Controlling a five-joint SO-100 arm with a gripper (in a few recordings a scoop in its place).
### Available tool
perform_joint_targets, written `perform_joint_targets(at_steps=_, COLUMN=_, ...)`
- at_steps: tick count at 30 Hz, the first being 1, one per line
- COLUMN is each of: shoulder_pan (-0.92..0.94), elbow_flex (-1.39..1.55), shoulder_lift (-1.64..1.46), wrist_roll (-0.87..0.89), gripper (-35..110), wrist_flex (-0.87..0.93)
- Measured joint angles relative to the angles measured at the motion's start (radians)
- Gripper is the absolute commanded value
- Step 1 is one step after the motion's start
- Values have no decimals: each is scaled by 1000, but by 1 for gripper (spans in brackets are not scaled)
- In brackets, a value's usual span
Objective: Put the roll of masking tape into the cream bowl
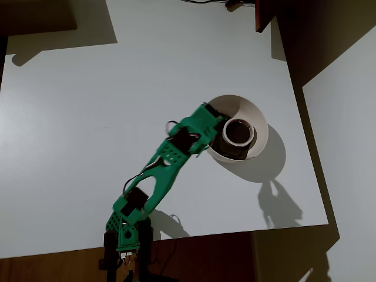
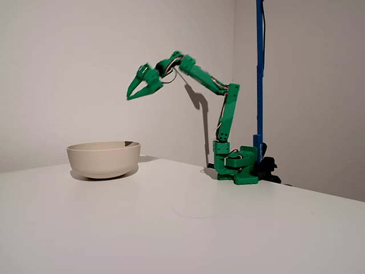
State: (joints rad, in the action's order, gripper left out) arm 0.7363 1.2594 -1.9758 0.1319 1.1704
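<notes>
The roll of masking tape, a pale ring with a dark middle, lies inside the cream bowl on dark brown pieces. My green gripper hovers over the bowl's left rim in the overhead view. From the side, the fixed view shows the gripper well above the cream bowl, pointing down and left. Its two fingers meet at the tips with nothing between them. The bowl's wall hides the tape in the fixed view.
The white table ends just right of and below the bowl in the overhead view. The arm's base stands at the table's back, next to a blue pole. A wall rises behind the bowl.
</notes>
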Motion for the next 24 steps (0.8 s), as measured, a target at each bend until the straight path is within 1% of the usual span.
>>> perform_joint_targets(at_steps=7, shoulder_pan=-278, elbow_flex=-34, shoulder_lift=-284, wrist_roll=-31, gripper=-8, wrist_flex=282)
perform_joint_targets(at_steps=10, shoulder_pan=-383, elbow_flex=-9, shoulder_lift=-379, wrist_roll=-41, gripper=-8, wrist_flex=360)
perform_joint_targets(at_steps=14, shoulder_pan=-488, elbow_flex=110, shoulder_lift=-495, wrist_roll=-63, gripper=-8, wrist_flex=396)
perform_joint_targets(at_steps=17, shoulder_pan=-560, elbow_flex=238, shoulder_lift=-575, wrist_roll=-81, gripper=-8, wrist_flex=390)
perform_joint_targets(at_steps=24, shoulder_pan=-652, elbow_flex=526, shoulder_lift=-759, wrist_roll=-110, gripper=-8, wrist_flex=356)
